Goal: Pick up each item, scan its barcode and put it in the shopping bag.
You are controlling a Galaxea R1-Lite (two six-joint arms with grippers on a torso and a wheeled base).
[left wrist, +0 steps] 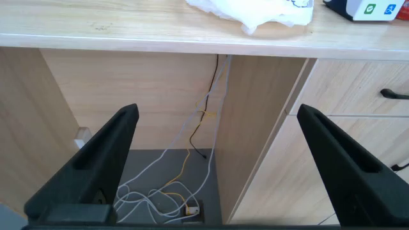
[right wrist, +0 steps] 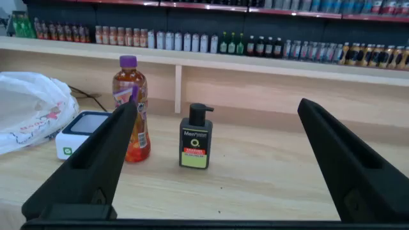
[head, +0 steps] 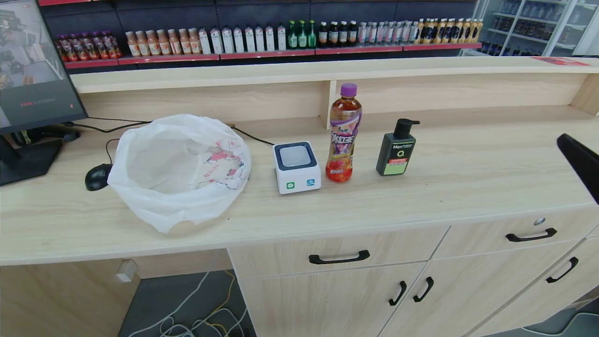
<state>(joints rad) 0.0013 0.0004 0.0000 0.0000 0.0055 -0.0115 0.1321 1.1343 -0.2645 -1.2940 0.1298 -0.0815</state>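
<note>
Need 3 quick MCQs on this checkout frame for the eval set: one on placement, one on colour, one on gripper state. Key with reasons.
1. What stands between the scanner and the pump bottle on the counter?
A. a cereal box
B. the drink bottle
C. a mug

2. What colour is the drink bottle's cap?
A. purple
B. white
C. yellow

3. The right gripper is:
A. shut on the pump bottle
B. shut on nothing
C. open, holding nothing

Key:
1 B: in the head view it stands upright between the two.
2 A: the cap shows purple in both views.
3 C: its fingers stand wide apart, and both bottles are on the counter beyond.
</note>
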